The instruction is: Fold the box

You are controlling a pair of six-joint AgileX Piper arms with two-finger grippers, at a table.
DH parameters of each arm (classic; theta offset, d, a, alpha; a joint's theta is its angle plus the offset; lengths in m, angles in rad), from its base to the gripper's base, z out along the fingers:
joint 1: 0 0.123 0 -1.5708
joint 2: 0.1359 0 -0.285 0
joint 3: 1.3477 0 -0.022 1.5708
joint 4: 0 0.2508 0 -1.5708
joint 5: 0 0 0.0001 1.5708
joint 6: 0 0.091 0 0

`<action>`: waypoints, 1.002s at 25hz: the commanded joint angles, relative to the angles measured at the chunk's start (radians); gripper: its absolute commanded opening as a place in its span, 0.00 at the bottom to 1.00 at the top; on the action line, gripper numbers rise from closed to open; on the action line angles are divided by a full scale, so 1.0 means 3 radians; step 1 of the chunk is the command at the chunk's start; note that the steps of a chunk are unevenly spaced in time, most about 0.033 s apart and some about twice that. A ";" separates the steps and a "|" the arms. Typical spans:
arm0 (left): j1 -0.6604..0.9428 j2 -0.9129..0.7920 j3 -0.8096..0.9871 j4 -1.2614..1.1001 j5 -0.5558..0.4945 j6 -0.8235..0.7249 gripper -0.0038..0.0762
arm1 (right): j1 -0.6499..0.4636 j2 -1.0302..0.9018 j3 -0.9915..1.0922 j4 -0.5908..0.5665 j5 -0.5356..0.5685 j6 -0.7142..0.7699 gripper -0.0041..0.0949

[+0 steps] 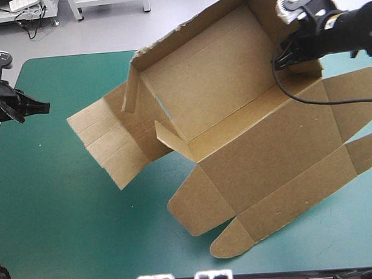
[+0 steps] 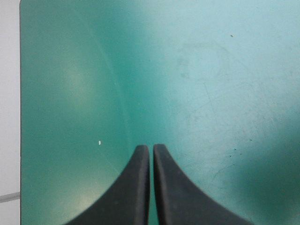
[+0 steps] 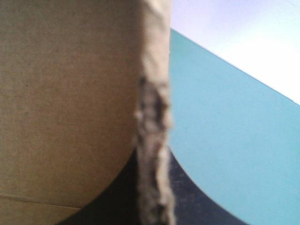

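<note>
The brown box is a big cut sheet, partly folded, tilted up off the teal-green cover toward its far right side. One long wall stands raised at the back, and side flaps hang toward the left. The lid panel with rounded tabs lies toward the front. My right gripper is shut on the box's far right wall; in the right wrist view the board's ragged edge runs between the black fingers. My left gripper is shut and empty, just left of the box.
The table's left edge runs just beside my left gripper, with pale floor beyond it. Bare teal-green cover lies at the front left, between that arm and the box.
</note>
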State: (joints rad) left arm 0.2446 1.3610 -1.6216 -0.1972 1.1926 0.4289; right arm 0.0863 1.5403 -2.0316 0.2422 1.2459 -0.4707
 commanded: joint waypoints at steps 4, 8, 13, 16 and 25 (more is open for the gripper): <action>0.0086 0.0052 0.0026 -0.0135 -0.0328 -0.0122 0.08 | -0.0553 -0.0429 -0.0107 0.0564 0.0034 -0.0151 0.02; 0.0086 0.0194 0.0266 -0.0290 -0.0469 0.0007 0.22 | -0.0737 -0.0443 -0.0107 0.0997 0.0034 -0.0179 0.02; 0.0086 0.0390 0.0736 -0.1440 -0.0541 0.0672 0.52 | -0.0768 -0.0377 -0.0107 0.1499 0.0034 -0.0341 0.02; 0.0086 0.0439 0.0906 -0.2391 -0.0500 0.1310 0.57 | -0.0768 -0.0343 -0.0107 0.1526 0.0034 -0.0341 0.02; -0.0277 0.0426 0.0916 -0.3863 0.0357 0.2006 0.57 | -0.0768 0.0010 -0.0107 0.1874 0.0027 -0.0454 0.02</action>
State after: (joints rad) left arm 0.2062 1.5402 -1.3214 -1.2891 1.2028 1.0176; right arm -0.1368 1.5500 -2.0339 0.7207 1.2450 -0.5973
